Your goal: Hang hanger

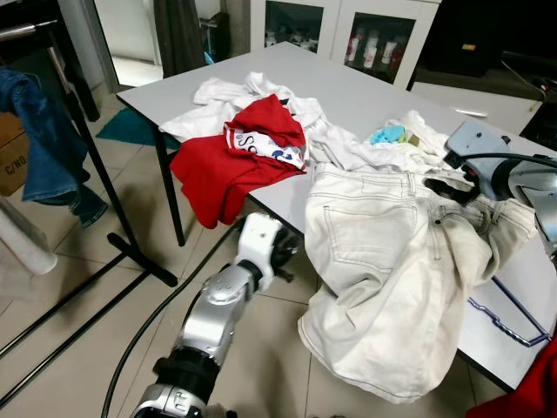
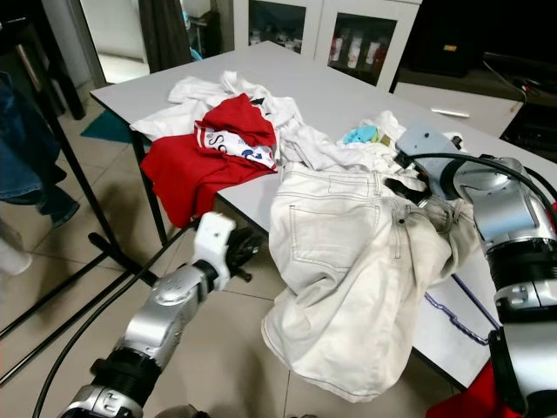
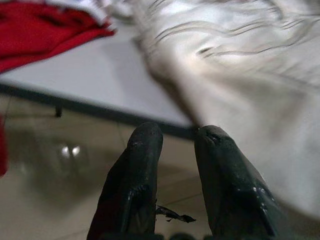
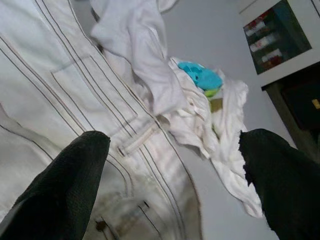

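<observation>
Where jeans (image 1: 392,279) overhang, thin purple hanger (image 1: 513,320) peeking

A table (image 1: 365,96) runs from the upper middle of the frame to the lower right. Pants (image 1: 392,270) lie on it at the right and hang over its front edge. A shirt (image 1: 244,161) lies left of the pants and hangs over the edge too. More clothes (image 1: 348,144) sit behind both. A hanger (image 1: 513,318) lies on the table at the lower right, partly under the pants. A rack (image 1: 96,174) stands at the left. Cabinets (image 1: 348,30) stand behind the table, at the top.
</observation>
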